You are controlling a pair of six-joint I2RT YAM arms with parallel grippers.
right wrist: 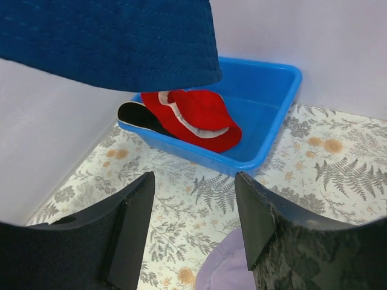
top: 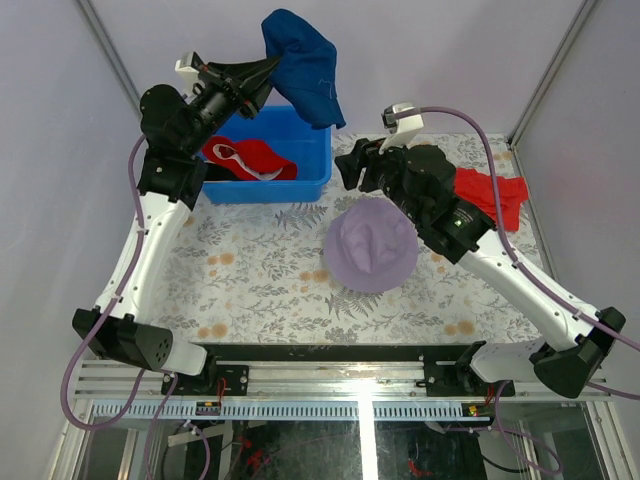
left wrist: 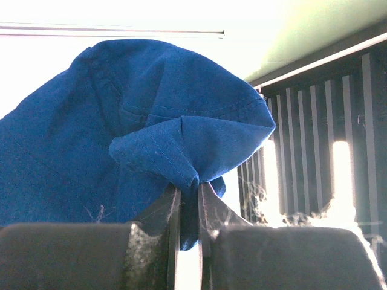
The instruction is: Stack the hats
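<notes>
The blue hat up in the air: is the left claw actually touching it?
Touching. The left wrist view shows the left gripper clamped shut on a fold of the navy hat, with cloth pinched between its jaws and no gap.

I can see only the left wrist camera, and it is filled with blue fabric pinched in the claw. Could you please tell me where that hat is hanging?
Observer: The left claw holds the navy hat in the air above the back edge of the blue bin.
Operator: Thank you. Is anything in that bin?
Observer: Yes, a red hat lies inside it.
Operator: And where could I set this one down?
Observer: The lavender hat sits on the table, in front of the bin and to its right. The right claw is open and empty just behind it.
</notes>
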